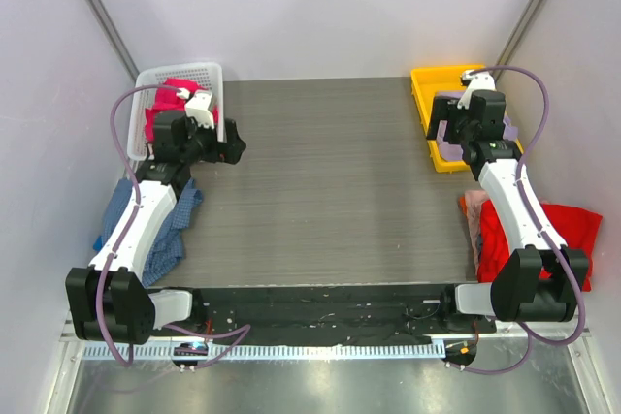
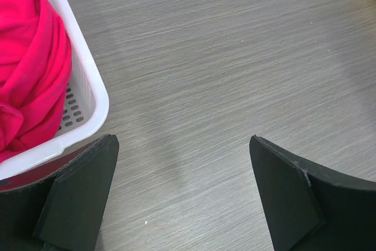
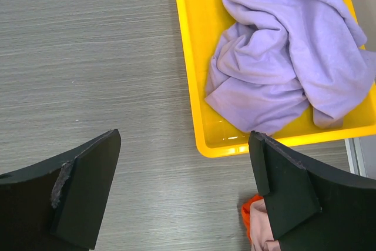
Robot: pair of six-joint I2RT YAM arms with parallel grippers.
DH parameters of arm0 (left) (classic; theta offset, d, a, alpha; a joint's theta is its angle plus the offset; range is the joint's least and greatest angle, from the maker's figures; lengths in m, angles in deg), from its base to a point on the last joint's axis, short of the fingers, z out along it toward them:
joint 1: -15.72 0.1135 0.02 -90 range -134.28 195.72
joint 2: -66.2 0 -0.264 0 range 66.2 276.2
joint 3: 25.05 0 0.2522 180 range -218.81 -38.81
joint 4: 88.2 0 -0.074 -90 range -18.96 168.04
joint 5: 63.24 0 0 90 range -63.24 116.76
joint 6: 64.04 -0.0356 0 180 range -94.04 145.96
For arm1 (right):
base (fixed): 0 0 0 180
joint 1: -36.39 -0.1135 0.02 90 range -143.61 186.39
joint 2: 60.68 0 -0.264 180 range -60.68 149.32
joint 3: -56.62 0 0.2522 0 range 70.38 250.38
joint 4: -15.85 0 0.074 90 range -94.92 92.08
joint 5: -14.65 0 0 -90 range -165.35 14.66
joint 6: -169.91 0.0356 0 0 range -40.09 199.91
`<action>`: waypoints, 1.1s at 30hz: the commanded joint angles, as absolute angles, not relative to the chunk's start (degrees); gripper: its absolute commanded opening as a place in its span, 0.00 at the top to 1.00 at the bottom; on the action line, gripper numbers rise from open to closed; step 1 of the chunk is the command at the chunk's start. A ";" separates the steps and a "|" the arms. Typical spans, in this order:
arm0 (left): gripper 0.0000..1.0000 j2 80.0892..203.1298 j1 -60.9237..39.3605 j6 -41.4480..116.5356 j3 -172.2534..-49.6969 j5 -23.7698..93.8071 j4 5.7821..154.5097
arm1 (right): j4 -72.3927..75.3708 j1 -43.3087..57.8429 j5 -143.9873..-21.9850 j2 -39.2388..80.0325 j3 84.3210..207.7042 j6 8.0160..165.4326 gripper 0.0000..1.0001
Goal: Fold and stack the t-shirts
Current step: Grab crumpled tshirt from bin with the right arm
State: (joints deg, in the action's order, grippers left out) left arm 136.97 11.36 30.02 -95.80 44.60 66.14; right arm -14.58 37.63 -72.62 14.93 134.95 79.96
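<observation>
Grey wood-grain table [image 1: 330, 191]: wide bare stretch down the middle between the two arms. Clutter sits only at the far corners and along the side edges.

Red t-shirt [image 1: 572, 225]: heaped at the right edge, beside the right arm's base.
Blue checked t-shirt [image 1: 170, 235]: bunched at the left edge, partly under the left arm.
Lavender t-shirt [image 3: 282, 57]: crumpled in the yellow tray [image 3: 191, 86] at the far right corner, filling most of it.
Magenta t-shirt [image 2: 29, 63]: wadded in the white basket [image 2: 88, 92] at the far left corner.

Right gripper [image 3: 185, 145]: jaws spread wide, nothing between them. It hangs over the tray's near left corner and the bare table beside it. Lavender cloth lies just ahead and to its right, not touched.
Left gripper [image 2: 182, 157]: jaws likewise wide apart and empty, over bare table just off the basket's corner. Magenta cloth lies ahead to its left, behind the basket wall.
</observation>
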 commanded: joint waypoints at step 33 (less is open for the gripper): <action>0.00 138.89 11.59 26.23 -97.25 46.01 64.59 | -20.94 44.20 -59.69 42.83 164.93 69.36 0.19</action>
State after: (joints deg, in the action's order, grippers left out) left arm 139.61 11.36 27.77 -94.97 46.00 64.94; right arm -18.12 40.51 -60.93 35.80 156.90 70.72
